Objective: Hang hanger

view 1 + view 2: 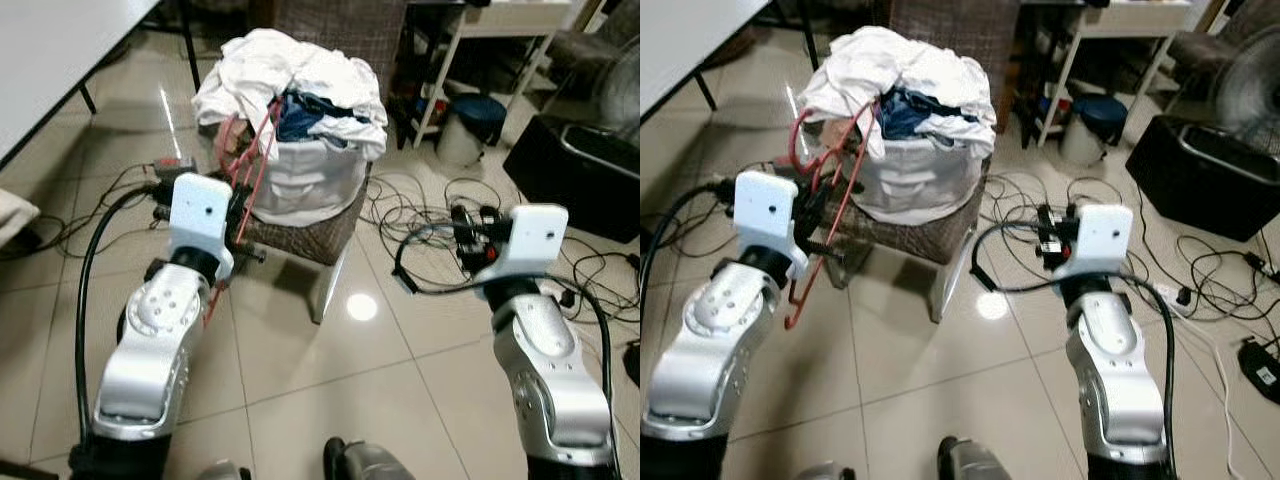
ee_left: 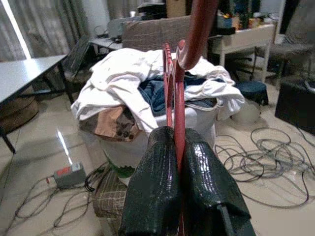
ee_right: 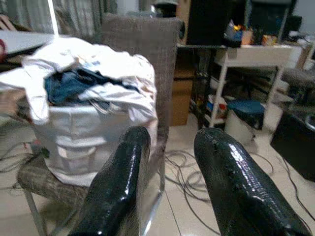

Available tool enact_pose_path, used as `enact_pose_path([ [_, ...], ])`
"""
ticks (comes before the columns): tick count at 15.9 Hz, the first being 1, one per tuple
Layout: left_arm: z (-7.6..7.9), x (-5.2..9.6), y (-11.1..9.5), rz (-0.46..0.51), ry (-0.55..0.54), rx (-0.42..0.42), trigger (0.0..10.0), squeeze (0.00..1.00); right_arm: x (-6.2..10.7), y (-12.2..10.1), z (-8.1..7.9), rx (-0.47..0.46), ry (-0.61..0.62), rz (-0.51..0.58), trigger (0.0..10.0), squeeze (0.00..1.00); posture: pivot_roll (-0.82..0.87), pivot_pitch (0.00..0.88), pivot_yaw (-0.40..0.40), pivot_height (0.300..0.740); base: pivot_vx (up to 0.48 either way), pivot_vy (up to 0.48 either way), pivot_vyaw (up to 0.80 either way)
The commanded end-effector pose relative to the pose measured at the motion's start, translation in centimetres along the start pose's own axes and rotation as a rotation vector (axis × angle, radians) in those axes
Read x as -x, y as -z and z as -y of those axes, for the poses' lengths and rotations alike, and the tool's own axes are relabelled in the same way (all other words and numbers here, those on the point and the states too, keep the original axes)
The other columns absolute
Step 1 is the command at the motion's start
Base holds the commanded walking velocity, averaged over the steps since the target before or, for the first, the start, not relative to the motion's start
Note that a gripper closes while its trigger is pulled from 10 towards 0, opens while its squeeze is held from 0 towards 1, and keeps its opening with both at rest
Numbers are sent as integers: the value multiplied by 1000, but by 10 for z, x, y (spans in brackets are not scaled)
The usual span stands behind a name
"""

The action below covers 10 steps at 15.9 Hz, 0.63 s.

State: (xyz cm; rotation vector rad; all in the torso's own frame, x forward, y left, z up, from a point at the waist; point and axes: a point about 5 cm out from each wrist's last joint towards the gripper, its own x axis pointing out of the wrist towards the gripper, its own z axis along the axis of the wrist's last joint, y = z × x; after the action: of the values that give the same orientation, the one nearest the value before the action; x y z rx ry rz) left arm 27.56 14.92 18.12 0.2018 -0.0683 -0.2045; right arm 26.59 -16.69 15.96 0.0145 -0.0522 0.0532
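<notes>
Upright, the red hanger [image 1: 825, 215] stood beside the laundry bag [image 1: 908, 175], clenched in our left gripper [image 2: 177, 162]; our right gripper [image 3: 172, 177] gaped empty.

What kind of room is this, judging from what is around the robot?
Probably a lived-in room of a home used for laundry and storage. A white laundry bag heaped with clothes sits on a woven chair, loose cables lie across the tiled floor, and a cluttered white shelf stands behind.

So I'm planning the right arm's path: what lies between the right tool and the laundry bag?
In the left eye view, only bare tile floor and loose black cables separate the open right tool from the laundry bag on its chair.
</notes>
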Motion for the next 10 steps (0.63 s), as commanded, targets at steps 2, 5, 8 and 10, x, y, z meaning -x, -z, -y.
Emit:
enact_pose_path([
  [2,0,-3,-8,19,6,12,10000,0,-1,-8,-1,8,-9,25,10000,0,-52,91,-47,740,304,0,0],
  [5,-4,-8,-7,15,-47,25,10000,0,-3,-11,-3,-10,-34,37,10000,0,-50,67,-58,740,306,0,0],
  [8,-3,-9,-11,16,-44,28,10000,0,-12,-15,-8,-1,-62,60,10000,0,-42,53,-58,740,305,0,0],
  [10,-7,-10,-11,18,-50,19,10000,0,-15,-20,-10,7,-77,73,10000,0,-37,48,-59,740,306,0,0],
])
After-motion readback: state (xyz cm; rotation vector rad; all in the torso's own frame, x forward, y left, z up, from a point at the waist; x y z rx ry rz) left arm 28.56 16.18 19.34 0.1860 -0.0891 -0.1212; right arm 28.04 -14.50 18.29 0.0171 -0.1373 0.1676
